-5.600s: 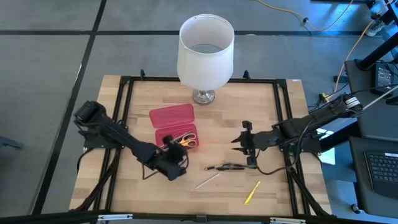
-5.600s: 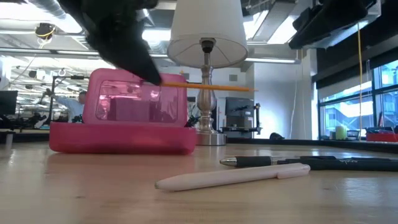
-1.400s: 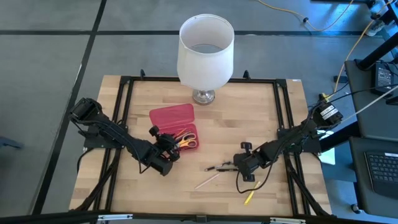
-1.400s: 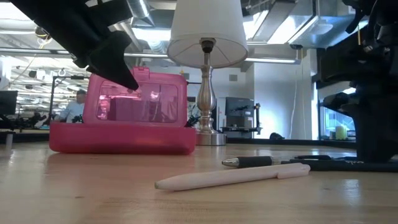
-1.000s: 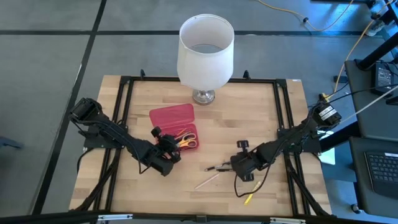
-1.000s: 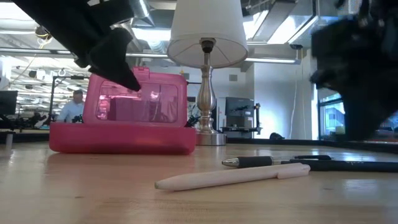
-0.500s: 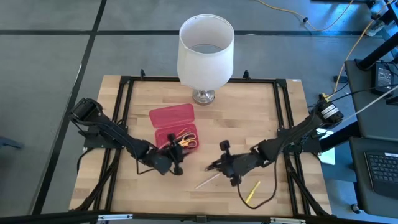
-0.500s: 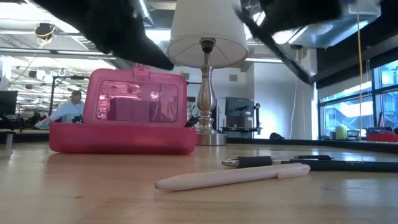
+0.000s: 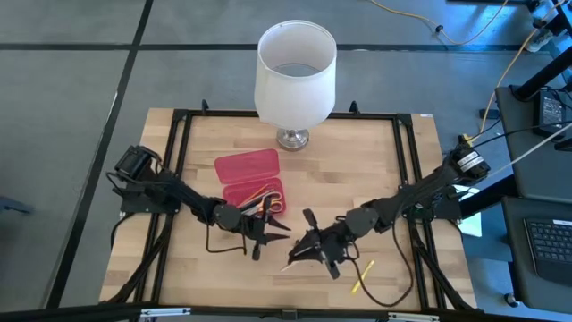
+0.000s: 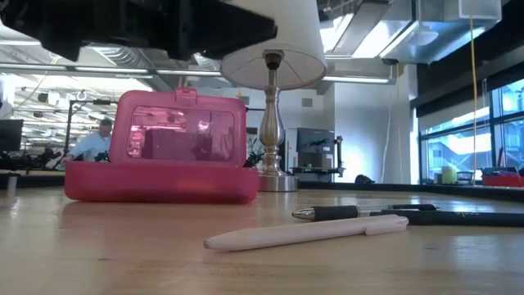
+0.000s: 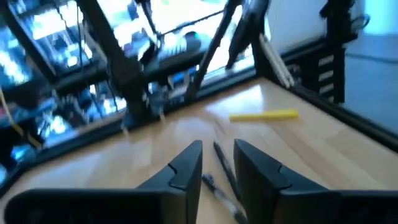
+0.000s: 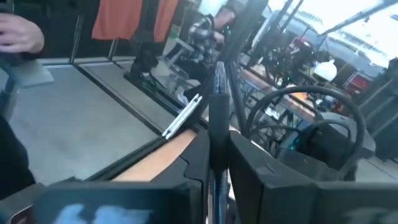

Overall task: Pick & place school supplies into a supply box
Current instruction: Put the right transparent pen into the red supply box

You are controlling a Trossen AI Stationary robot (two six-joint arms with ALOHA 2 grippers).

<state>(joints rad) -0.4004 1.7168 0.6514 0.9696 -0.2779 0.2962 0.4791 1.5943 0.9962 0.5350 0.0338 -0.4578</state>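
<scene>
The red supply box (image 9: pixel 253 190) lies open left of centre, with orange-handled scissors (image 9: pixel 266 200) in it. It also shows in the low view (image 10: pixel 164 156). A black pen (image 10: pixel 352 214) and a pale pen (image 10: pixel 303 232) lie flat on the wood. A yellow pencil (image 9: pixel 362 276) lies nearer the front edge. My left gripper (image 9: pixel 286 231) hovers just right of the box, slightly open and empty, and the black pen (image 11: pixel 225 171) shows on the table through its gap. My right gripper (image 9: pixel 295 258) faces it over the pens. In the right wrist view (image 12: pixel 217 140) a slim dark rod (image 12: pixel 217 93) runs ahead of it; held or not, I cannot tell.
A white lamp (image 9: pixel 296 72) stands at the far middle. Black frame rails (image 9: pixel 179 152) run along the table's sides. The left arm's dark bulk (image 10: pixel 147 24) fills the top left of the low view. Bare wood (image 9: pixel 357 170) lies right of the box. A person (image 10: pixel 97 139) is in the room behind.
My left gripper has gone from above the box toward the table's right and near edge, up to the pens. My right gripper has risen from the black pen's right end and gone toward the table's left and near edge. The pens on the table have stayed put.
</scene>
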